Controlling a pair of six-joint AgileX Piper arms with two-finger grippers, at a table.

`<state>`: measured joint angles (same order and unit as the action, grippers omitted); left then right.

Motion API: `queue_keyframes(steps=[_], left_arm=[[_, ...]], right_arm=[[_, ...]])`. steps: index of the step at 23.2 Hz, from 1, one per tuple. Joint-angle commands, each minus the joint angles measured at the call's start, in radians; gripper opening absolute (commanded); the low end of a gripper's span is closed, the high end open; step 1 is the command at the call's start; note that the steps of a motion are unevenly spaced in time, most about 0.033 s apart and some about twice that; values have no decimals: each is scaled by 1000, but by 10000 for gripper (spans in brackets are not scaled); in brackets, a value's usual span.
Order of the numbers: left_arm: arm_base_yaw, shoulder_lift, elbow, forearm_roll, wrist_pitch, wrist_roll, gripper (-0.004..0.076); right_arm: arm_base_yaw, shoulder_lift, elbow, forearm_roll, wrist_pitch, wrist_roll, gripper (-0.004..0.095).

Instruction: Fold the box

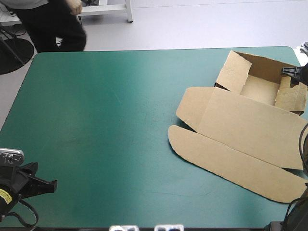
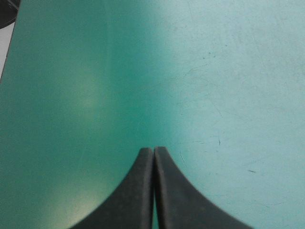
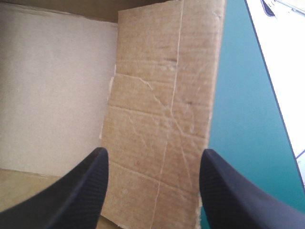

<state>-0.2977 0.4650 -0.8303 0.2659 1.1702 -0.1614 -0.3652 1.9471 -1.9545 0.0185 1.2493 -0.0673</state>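
The brown box point(image 1: 245, 125) lies at the table's right side. Its tray point(image 1: 260, 89) stands with walls raised toward the far right corner, and the lid with its long front flap point(image 1: 231, 161) lies flat toward the front. My right gripper point(image 1: 288, 72) hovers over the tray's right side wall point(image 1: 292, 96). In the right wrist view this gripper point(image 3: 153, 155) is open, and the creased side wall point(image 3: 164, 109) stands between and ahead of its fingers, the tray floor point(image 3: 52, 90) beside it. My left gripper point(image 1: 54, 183) rests shut at the near left corner, far from the box, over bare cover point(image 2: 153, 149).
The table's right edge point(image 3: 267, 95) runs close beyond the box's side wall, with pale floor past it. The box's far wall point(image 1: 269, 61) sits near the table's far edge. Teal-green cover point(image 1: 110, 120) stretches between my left gripper and the box.
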Motion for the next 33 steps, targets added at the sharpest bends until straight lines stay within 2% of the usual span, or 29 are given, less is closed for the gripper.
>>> queue_keyframes(steps=[1,3,4,5,6,7,9,10,15,19,24,29,33], left_arm=[[-5,12,-22,18,-61,-9,-10],[-5,12,-22,18,-63,-9,-10],[-5,12,-22,15,-68,-9,-10],[-5,12,-22,8,-68,-9,-10],[-5,12,-22,-4,-70,-9,-10],[-5,12,-22,-17,-70,9,-10],[-5,6,-20,-37,-77,24,-10],[-5,-3,-18,-41,-86,24,-10],[-5,-140,130,-69,-141,32,-10],[-5,-235,248,-148,-182,121,-10],[-5,-276,309,-217,-164,149,-10],[-5,-276,309,-227,-158,152,-10],[-5,-276,309,-233,-152,145,-10]], right_arm=[[-5,-101,-28,16,2,-11,552],[-5,-162,-26,109,2,-7,552],[-5,-224,5,237,4,-10,548],[-1,-255,29,278,4,-26,533],[26,-341,110,296,4,-111,438],[50,-406,172,258,4,-130,319],[92,-547,320,173,2,-150,12],[103,-620,400,180,2,-148,-9],[104,-985,831,184,-93,-183,-11],[104,-1220,1084,192,-160,-205,-17],[104,-1396,1315,192,-230,-209,-19],[104,-1488,1429,192,-263,-216,-19],[104,-1522,1429,185,-255,-216,-19]])
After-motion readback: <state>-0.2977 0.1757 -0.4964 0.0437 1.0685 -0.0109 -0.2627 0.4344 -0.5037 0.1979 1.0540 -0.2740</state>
